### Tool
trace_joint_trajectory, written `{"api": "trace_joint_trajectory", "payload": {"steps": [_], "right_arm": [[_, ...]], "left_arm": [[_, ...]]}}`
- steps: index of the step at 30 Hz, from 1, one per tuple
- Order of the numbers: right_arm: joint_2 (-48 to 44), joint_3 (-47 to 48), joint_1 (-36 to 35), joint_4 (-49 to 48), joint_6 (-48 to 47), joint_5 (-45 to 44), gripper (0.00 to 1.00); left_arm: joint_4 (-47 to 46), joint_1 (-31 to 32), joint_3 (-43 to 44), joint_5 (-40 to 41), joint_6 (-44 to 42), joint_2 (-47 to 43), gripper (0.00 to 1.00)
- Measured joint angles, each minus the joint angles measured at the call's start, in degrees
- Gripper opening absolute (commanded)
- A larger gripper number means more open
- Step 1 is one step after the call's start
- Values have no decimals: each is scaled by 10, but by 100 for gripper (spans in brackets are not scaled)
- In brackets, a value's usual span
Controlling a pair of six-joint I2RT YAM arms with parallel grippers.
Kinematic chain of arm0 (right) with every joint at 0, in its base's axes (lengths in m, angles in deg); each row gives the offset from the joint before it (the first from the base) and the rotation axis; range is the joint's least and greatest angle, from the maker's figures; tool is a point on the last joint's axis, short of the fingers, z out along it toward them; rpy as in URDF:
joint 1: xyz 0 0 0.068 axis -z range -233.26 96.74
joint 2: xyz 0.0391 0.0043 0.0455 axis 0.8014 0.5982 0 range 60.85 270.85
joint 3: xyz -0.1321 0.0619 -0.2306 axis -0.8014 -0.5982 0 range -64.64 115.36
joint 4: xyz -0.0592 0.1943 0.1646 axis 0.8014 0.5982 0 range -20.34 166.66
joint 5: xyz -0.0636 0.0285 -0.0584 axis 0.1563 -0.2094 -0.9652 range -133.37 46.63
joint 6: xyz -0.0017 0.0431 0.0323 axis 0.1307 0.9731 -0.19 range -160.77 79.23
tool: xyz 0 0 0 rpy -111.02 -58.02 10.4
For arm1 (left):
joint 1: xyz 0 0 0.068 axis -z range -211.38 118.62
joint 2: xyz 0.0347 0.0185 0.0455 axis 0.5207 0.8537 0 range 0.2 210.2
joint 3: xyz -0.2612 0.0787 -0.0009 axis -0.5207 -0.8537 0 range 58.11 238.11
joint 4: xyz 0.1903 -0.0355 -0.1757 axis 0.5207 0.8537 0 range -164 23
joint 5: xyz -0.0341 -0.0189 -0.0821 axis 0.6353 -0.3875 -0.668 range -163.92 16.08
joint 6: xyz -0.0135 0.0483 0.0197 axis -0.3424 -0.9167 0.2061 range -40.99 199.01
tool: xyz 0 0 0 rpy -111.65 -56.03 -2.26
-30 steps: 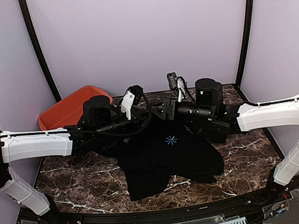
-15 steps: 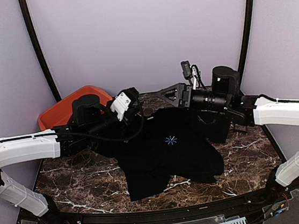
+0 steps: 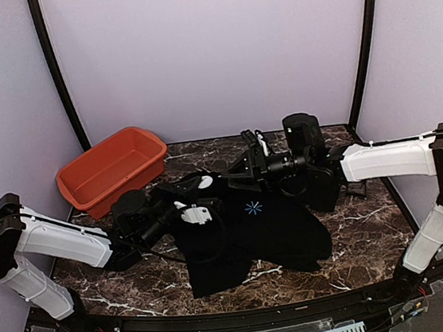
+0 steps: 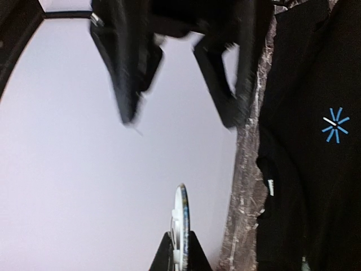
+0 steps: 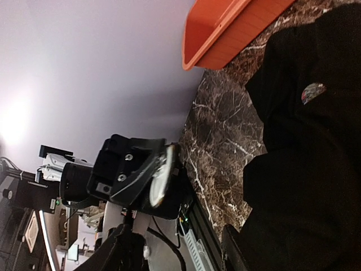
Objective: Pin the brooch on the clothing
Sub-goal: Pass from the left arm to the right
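Observation:
The black T-shirt (image 3: pixel 252 226) lies spread on the marble table, its light-blue starburst print (image 3: pixel 253 207) facing up. It also shows in the left wrist view (image 4: pixel 304 113) and the right wrist view (image 5: pixel 316 169). My left gripper (image 3: pixel 204 184) hovers high over the shirt's left shoulder. It is shut on the brooch (image 4: pixel 180 217), a small round disc held edge-on between the fingertips. The brooch also shows in the right wrist view (image 5: pixel 161 176). My right gripper (image 3: pixel 240 166) is open and empty, its fingers (image 5: pixel 234 251) pointing at the left gripper from a short distance.
An orange bin (image 3: pixel 110 169) stands at the back left and also shows in the right wrist view (image 5: pixel 225 31). A small dark object (image 3: pixel 358 190) sits on the table to the right of the shirt. A small greyish tag (image 5: pixel 313 92) lies near the shirt's collar.
My left arm has dropped and pulled in, its gripper still high over the shirt's left shoulder. My right gripper has come down and turned to face it.

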Motion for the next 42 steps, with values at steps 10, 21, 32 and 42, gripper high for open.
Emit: {"api": "trace_joint_trajectory", "payload": {"steps": [10, 21, 32, 42], "right_arm": [[100, 70, 5, -15, 64, 217, 30], [101, 73, 8, -14, 65, 268, 20], [101, 74, 8, 6, 49, 264, 9], [106, 83, 5, 7, 46, 263, 10]], "left_arm": [[-149, 71, -19, 30, -162, 38, 1], [-172, 85, -28, 47, -201, 40, 1], [-174, 85, -28, 58, -202, 51, 1], [-181, 85, -28, 61, -202, 53, 1]]}}
